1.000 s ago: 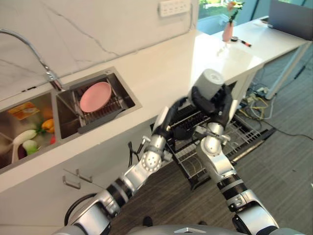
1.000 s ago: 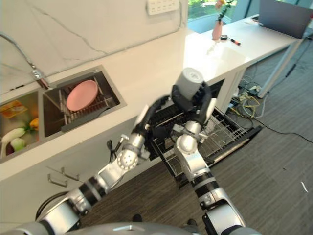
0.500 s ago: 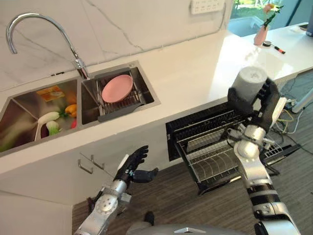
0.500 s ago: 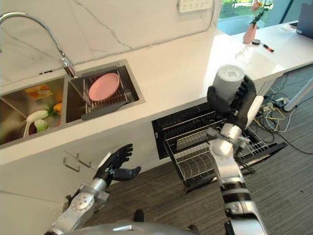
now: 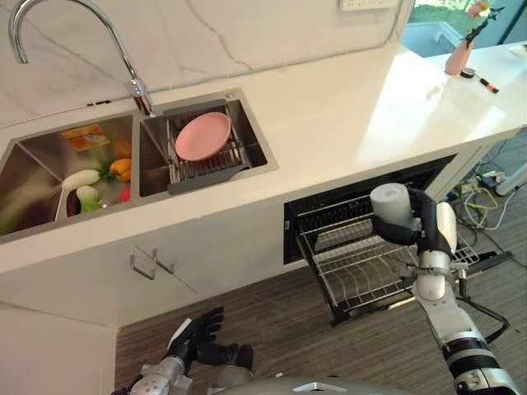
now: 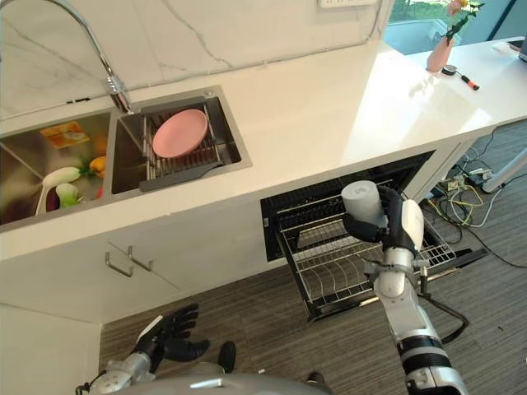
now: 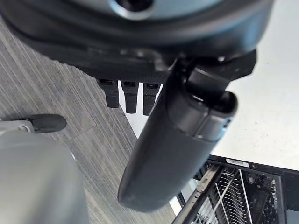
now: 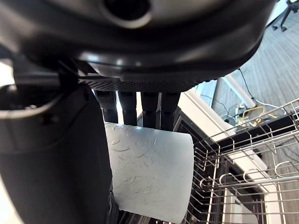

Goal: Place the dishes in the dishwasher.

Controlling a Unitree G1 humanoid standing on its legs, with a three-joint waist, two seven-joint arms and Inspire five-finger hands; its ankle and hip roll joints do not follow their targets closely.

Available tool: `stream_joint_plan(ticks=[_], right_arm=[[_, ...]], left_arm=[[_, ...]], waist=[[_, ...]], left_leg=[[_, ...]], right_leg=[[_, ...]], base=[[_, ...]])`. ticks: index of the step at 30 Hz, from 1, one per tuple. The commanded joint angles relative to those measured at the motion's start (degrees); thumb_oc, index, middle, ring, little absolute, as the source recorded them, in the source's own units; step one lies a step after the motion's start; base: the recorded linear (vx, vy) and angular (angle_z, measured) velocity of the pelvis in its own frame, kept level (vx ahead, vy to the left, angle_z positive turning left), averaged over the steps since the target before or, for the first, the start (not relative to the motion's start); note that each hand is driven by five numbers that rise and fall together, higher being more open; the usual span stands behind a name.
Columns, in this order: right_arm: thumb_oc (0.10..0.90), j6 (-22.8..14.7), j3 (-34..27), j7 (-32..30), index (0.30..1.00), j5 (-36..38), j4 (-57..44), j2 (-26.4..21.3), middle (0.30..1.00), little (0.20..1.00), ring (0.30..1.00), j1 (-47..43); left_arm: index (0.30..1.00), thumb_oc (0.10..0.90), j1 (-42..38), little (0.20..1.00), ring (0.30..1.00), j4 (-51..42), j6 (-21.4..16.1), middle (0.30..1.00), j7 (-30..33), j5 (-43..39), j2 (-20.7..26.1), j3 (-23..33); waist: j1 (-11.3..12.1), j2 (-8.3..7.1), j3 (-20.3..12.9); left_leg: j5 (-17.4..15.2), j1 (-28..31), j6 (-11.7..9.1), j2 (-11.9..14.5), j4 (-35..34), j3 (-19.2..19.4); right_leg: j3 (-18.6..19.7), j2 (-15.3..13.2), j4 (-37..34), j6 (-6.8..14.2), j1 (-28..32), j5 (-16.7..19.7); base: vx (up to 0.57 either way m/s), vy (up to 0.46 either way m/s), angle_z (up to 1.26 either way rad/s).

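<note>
Holding grey cup (image 5: 389, 203) in right robot hand (image 5: 424, 229), fingers wrapped round it, above dishwasher rack (image 5: 362, 267). Left robot hand (image 5: 198, 339) low, relaxed, released.

A pale grey cup (image 5: 389, 202), a pink plate (image 5: 202, 136), a white countertop (image 5: 329, 123), and a black wire rack (image 5: 362, 263).

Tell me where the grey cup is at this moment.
In the left eye view, the grey cup is on the right side, held in the right robot hand above the pulled-out dishwasher rack, below the counter edge.
</note>
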Motion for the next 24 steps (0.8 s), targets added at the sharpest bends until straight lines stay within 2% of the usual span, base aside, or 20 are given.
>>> stream_joint_plan(ticks=[1, 5, 9, 13, 17, 24], right_arm=[[0.4, -5.21, -0.77, -0.27, 0.3, -3.08, -3.57, -3.92, 0.3, 0.3, 0.3, -4.9], [0.4, -4.82, 0.87, -0.05, 0.3, -4.03, 1.35, -4.74, 0.3, 0.3, 0.3, -5.38], [0.4, -3.39, 3.07, -0.72, 0.3, -0.78, 10.71, -2.77, 0.3, 0.3, 0.3, -8.3], [0.4, -3.03, 3.53, -1.28, 0.3, 1.07, 14.04, -1.64, 0.3, 0.3, 0.3, -10.05], [0.4, -2.06, 3.17, -2.74, 0.3, 6.39, 20.53, 1.68, 0.3, 0.3, 0.3, -13.03], [0.4, -0.96, 3.27, -2.57, 0.3, 9.92, 27.63, 4.38, 0.3, 0.3, 0.3, -14.17]], left_arm=[[0.9, 0.8, -6.1, 0.9, 0.9, -1.18, -4.32, 0.9, 1.47, 4.13, 1.29, 2.45], [0.9, 0.8, -6.26, 0.9, 0.9, 1.56, -4.94, 0.9, 2.08, 7.64, 1.48, 2.39], [0.9, 0.8, -6.95, 0.9, 0.9, 4.85, -4.73, 0.9, 4.07, 10.29, 1.48, 2.21], [0.9, 0.8, -7.4, 0.9, 0.9, 6.06, -4.7, 0.9, 4.98, 10.58, 1.16, 2.18], [0.9, 0.8, -8.74, 0.9, 0.9, 8.34, -4.56, 0.9, 7.34, 9.8, 0.11, 2.52], [0.9, 0.8, -9.74, 0.9, 0.9, 11.28, -4.46, 0.9, 9.36, 10.13, -0.78, 3.1]], waist=[[1.89, -1.93, -1.75], [2.79, -2.25, -1.33], [4.08, -2.37, -0.49], [4.54, -2.34, -0.06], [5.76, -1.79, 1.77], [6.78, -1.06, 2.86]], left_leg=[[-3.72, 2.49, -0.78, 1.67, 0.31, 1.24], [-3.31, 1.48, -1.05, 1.59, 0.31, 0.45], [-2.73, -0.09, -1.23, 1.31, 0.31, -0.44], [-2.38, -1.06, -1.32, 1.14, 0.31, -0.92], [-1.33, -4.13, -1.74, 0.73, 0.31, -2.41], [-0.74, -6.11, -2.09, 0.42, 0.31, -3.73]], right_leg=[[-2.14, -3.69, 0.74, 2.66, -1.7, 0.67], [-3.29, -3.84, 0.74, 2.73, -1.88, 0.69], [-4.52, -4.02, 0.74, 2.83, -2.39, 0.78], [-5.04, -4.15, 0.74, 2.83, -2.93, 0.86], [-6.33, -4.45, 0.74, 2.92, -4.71, 1.15], [-7.91, -4.68, 0.74, 2.95, -5.33, 1.16]], base=[[0.0, 0.005, 0.06], [0.01, 0.0, 0.09], [-0.01, 0.009, 0.2], [-0.02, 0.009, 0.12], [-0.06, 0.01, 0.15], [-0.02, 0.014, 0.22]])
